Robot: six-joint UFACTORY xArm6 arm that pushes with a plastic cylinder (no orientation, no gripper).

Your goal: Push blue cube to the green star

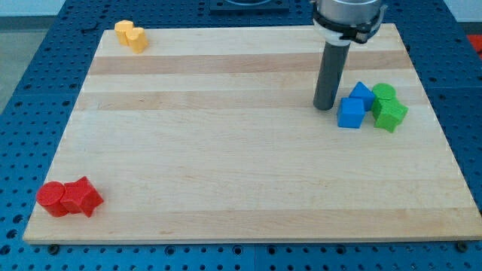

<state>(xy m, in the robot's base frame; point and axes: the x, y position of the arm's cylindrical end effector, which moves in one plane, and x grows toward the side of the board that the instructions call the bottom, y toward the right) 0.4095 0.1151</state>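
- My tip [325,108] rests on the wooden board [226,165] at the far right of the scene, just left of the blue pieces.
- There are no jaws on this rod, so nothing opens or closes — it holds nothing; whether it actually touches the blue cube cannot be told from this angle.
- The blue cube [350,113] sits just right of my tip and a little nearer the view's bottom.
- A second blue block [362,95], wedge-like in shape, lies just behind the cube toward the view's top, its right side against the green pieces.
- The green star [391,114] lies right of the blue cube, near it, with a narrow strip of board showing between the two.
- A green cylinder-like block [383,93] stands touching the star on its far side.
- Far left corner: two yellow blocks [130,35] pressed together — shapes hard to make out.
- Near left corner: a red cylinder [52,199] and a red star-like block [81,198], touching each other, close to the board's edge.
- Around the board, a blue perforated table [30,83] shows on all sides.
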